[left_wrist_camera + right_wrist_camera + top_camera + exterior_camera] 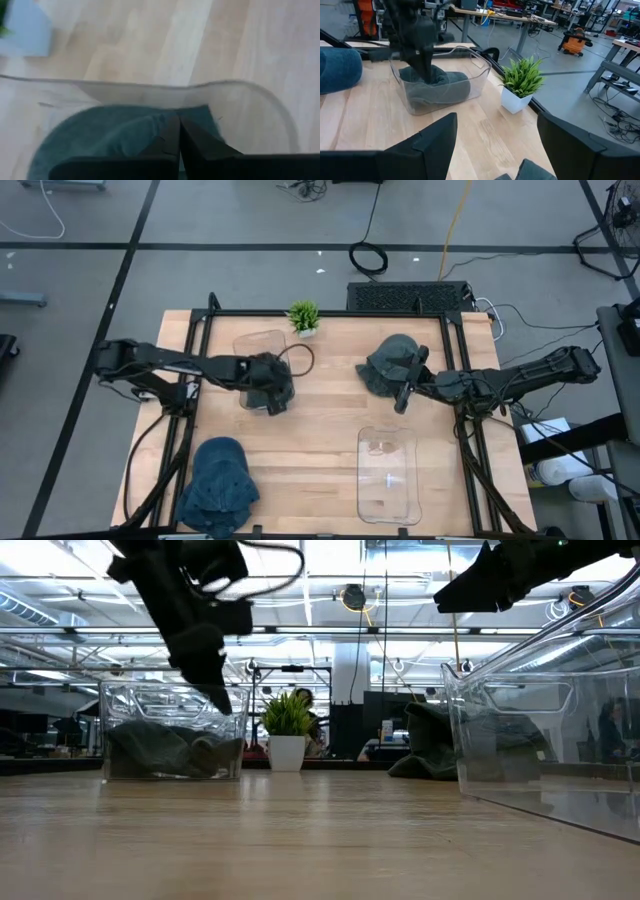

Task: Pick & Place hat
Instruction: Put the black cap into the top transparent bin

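Observation:
A dark teal hat (100,135) lies in the clear bin (262,345) at the table's far left, also seen in the low view (170,750) and the right wrist view (437,82). My left gripper (178,137) is shut and points down into that bin, right above the hat. A second dark grey-green hat (390,360) rests on the table at the far right. My right gripper (496,120) hovers part open above this hat's near edge (532,170), high over the table (480,585). A blue hat (218,485) lies at the near left corner. My left gripper comes from above with its shut fingertips (172,132) just over the crown of the teal hat in the bin. Whether they touch the cloth, I cannot tell. No cloth shows between the fingers.
A second clear bin (388,475) stands at the near right. A small potted plant (303,317) sits at the far edge between the far bin and the grey-green hat. Bare wood (320,410) lies in the middle of the table.

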`<act>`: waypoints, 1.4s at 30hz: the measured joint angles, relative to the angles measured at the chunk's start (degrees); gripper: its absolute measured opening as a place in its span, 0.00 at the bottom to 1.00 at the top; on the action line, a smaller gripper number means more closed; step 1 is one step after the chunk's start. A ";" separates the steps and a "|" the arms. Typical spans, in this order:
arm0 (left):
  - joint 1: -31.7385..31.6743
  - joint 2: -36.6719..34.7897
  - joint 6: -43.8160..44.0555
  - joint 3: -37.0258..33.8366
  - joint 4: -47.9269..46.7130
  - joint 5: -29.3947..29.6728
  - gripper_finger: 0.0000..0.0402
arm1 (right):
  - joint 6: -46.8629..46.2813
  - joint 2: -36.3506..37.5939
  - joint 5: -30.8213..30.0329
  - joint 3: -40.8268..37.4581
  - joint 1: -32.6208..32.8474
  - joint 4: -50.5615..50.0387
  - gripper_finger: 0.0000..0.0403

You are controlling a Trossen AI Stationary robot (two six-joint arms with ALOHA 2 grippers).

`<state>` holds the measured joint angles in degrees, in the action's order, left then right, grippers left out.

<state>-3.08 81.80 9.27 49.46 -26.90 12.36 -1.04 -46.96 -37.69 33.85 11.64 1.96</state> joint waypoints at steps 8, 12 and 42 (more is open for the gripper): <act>0.86 2.55 -4.01 0.64 1.28 -6.74 0.02 | 0.11 0.00 0.02 0.00 0.00 -0.18 0.65; 1.52 1.51 -5.72 0.71 1.73 -11.98 0.01 | 0.14 0.00 0.01 0.00 0.00 -0.52 0.65; 2.46 -16.03 -6.44 0.70 -1.95 -7.02 0.01 | -1.51 -2.57 -6.22 0.00 0.00 -15.94 0.65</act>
<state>-0.62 65.77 2.83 50.17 -28.85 5.34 -2.55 -49.53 -43.92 33.85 11.64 -13.99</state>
